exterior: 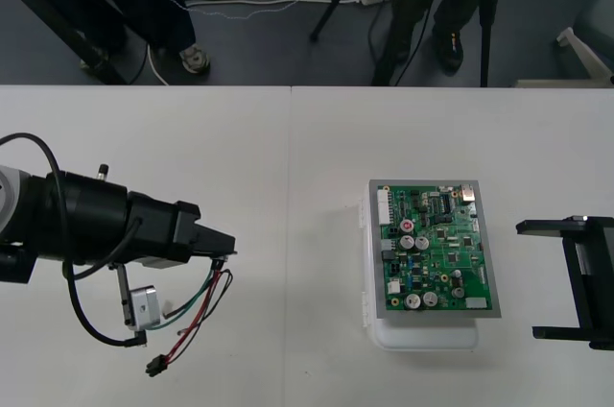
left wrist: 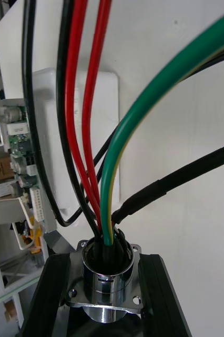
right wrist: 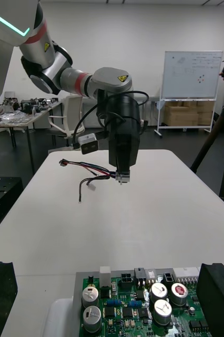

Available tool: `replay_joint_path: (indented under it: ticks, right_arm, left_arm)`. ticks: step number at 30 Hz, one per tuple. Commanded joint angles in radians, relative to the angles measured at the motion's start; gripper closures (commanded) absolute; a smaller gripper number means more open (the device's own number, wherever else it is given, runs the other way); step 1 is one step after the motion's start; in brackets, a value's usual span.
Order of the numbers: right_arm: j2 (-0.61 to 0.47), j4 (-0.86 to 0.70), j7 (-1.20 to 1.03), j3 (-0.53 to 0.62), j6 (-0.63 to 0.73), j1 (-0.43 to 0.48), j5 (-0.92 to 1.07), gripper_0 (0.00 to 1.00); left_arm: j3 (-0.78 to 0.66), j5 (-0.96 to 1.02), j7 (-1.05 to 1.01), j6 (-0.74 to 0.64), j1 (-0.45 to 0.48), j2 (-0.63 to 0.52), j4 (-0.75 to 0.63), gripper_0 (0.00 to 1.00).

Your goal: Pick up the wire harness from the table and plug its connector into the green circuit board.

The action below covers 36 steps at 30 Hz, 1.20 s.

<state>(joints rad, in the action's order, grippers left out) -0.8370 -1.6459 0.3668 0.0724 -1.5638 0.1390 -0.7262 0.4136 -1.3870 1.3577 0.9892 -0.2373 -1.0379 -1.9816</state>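
- Front view: the left gripper [exterior: 223,248], black and two-fingered on its silver arm, reaches over the left part of the plain light table [exterior: 288,157]. It is closed on the small wire harness [exterior: 200,303] of thin red, green and black wires. These droop toward the near edge and end in the small black plug [exterior: 153,367], which hangs free, well apart from the green circuit board [exterior: 436,249] on its white base [exterior: 427,338] to the right. The right gripper [exterior: 528,280] waits just right of the board, spread wide and holding nothing.
- Right wrist view: the right gripper's black fingers [right wrist: 217,295] stand far apart with the board between them. Beyond, the left gripper hangs above the table, the wires trailing in the air clear of the surface.
- Left wrist view: the round metal socket [left wrist: 109,274] with its flange sits clamped between the left gripper's fingers [left wrist: 156,295], the wires fanning out from it.
- Step in hand: the pick-up looks done and the carry to the board comes next. Because the grip is on the socket end, the loose plug will swing. The next move probably calls for the right gripper to take the plug, or for a regrip, before lining it up with a board connector.
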Motion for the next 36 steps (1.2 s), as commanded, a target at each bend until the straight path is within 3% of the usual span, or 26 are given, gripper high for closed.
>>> replay_joint_path:
  ticks: [1, 10, 20, 29, 36]
  right_arm:
    - [-0.04, -0.023, 0.061, -0.011, -0.007, 0.016, 0.018, 0.0]
    - [-0.04, -0.023, 0.06, -0.01, -0.007, 0.016, 0.019, 0.0]
    - [-0.04, -0.023, 0.06, -0.011, -0.007, 0.016, 0.018, 0.0]
    - [-0.04, -0.012, 0.061, -0.011, -0.007, 0.016, 0.018, 0.0]
    - [-0.04, -0.009, 0.06, -0.01, -0.007, 0.016, 0.019, 0.0]
  left_arm:
    - [-0.11, 0.013, -0.16, 0.163, 0.047, 0.088, -0.026, 0.89]
    - [-0.234, -0.01, -0.413, 0.305, 0.093, 0.24, -0.026, 0.9]
    - [-0.418, -0.098, -0.743, 0.559, 0.098, 0.457, -0.028, 0.9]
    - [-0.498, -0.106, -0.976, 0.582, 0.076, 0.581, -0.029, 0.9]
    - [-0.499, -0.098, -1.123, 0.582, 0.042, 0.613, -0.043, 0.9]
